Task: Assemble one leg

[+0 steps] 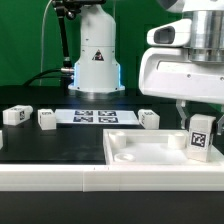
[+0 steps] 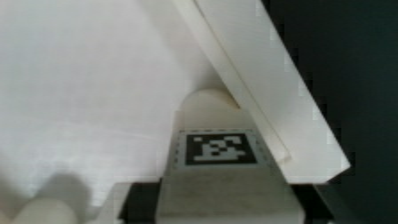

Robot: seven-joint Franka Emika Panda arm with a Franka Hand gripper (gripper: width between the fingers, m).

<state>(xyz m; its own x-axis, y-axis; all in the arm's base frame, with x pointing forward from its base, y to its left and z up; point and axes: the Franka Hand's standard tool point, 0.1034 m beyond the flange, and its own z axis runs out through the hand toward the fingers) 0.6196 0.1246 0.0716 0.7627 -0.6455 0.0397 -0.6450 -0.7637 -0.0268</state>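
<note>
I am gripping the leg (image 1: 199, 137) upright in my closed pincer (image 1: 199, 118), holding it over the white panel (image 1: 140, 150) at its corner on the exterior view's right, tag facing out.

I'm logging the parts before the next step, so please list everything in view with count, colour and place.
leg: one, white with a black-and-white tag, upright over the panel's corner at the exterior view's right, held in the pincer; whether it is seated I cannot tell.
loose legs: four, white with tags, on the table behind the panel: three at the exterior view's left, one nearer the middle.
panel: one, white, flat with a raised rim, in front.
marker board: one, white with tags, flat on the table behind.
table: one, black.
backdrop: green, behind.
robot base: one, white, at the back.
pincer: one, shut on the leg.
</note>
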